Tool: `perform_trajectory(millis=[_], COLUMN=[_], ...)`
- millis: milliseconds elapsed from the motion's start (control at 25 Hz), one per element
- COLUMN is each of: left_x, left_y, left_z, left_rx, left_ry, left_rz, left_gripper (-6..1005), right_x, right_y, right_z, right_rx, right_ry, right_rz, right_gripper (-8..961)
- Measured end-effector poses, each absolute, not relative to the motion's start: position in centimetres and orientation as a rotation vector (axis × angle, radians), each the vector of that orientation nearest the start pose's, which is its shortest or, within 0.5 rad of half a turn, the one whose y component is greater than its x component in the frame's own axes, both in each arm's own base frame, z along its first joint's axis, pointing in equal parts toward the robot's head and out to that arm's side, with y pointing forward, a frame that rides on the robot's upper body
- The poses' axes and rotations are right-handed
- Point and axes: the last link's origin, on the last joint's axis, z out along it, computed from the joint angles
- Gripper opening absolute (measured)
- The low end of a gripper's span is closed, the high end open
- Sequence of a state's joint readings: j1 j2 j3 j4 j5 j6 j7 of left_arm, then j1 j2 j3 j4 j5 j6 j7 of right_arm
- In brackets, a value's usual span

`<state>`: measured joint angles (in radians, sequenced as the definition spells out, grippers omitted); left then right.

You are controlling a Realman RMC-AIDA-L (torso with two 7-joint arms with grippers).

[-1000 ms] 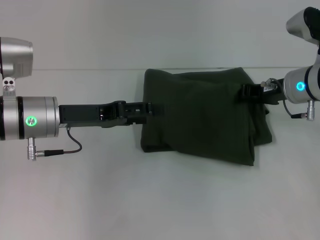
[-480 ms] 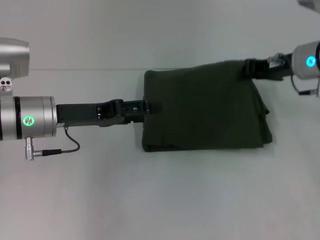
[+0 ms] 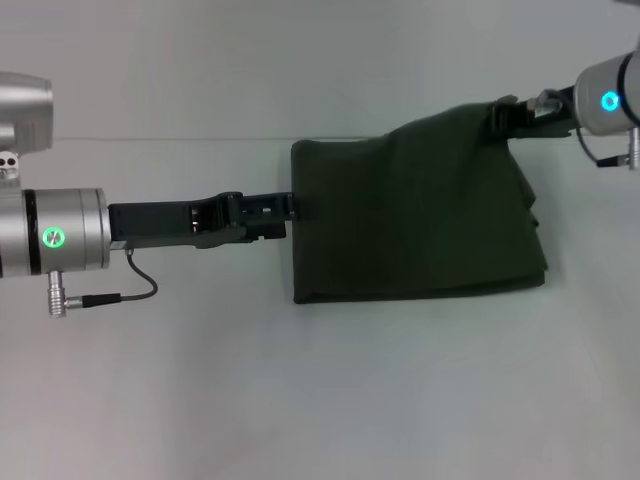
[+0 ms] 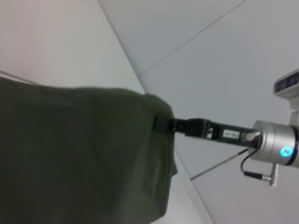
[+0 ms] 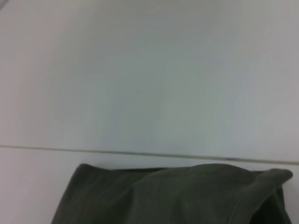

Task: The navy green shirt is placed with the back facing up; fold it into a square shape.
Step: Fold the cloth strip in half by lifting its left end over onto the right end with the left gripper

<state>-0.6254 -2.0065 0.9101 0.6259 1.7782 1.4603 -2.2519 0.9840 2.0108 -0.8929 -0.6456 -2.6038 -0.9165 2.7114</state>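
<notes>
The desk (image 3: 320, 400) carries the navy green shirt (image 3: 420, 220), already bundled. The right gripper (image 3: 503, 117) is clamped on its raised far corner; the left gripper (image 3: 292, 212) is at the opposite edge, closure unclear. Carry the corner across level, edges aligned.

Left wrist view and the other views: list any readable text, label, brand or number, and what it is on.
None can be read.
Small white label on the right gripper body: print too blurred to read.
Shirt: plain, no print or tag showing.
Left gripper: no markings visible.
</notes>
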Motion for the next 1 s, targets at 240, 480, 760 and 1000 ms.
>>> perform_trajectory(millis=[240,480,760,1000], left_x=[-22.0,-22.0,-22.2,-22.2], left_y=[37.2,37.2,37.0,37.0], left_z=[1.1,1.0,1.0,1.0], left_rx=[-2.467,-2.466,-2.461,-2.458], left_ry=[-1.661,-1.662,-1.673,-1.672], left_rz=[-0.888,-0.891,-0.895,-0.898], left_gripper=[934,935,935,935], right_x=[19.7,19.7,19.8,20.1], right_y=[48.7,48.7,48.8,49.0], right_z=[1.5,0.9,0.2,0.7], right_rx=[-2.029,-2.062,-2.043,-1.993], right_ry=[1.344,1.246,1.131,1.082], right_rz=[0.124,0.060,-0.074,-0.139], right_gripper=[143,169,201,520])
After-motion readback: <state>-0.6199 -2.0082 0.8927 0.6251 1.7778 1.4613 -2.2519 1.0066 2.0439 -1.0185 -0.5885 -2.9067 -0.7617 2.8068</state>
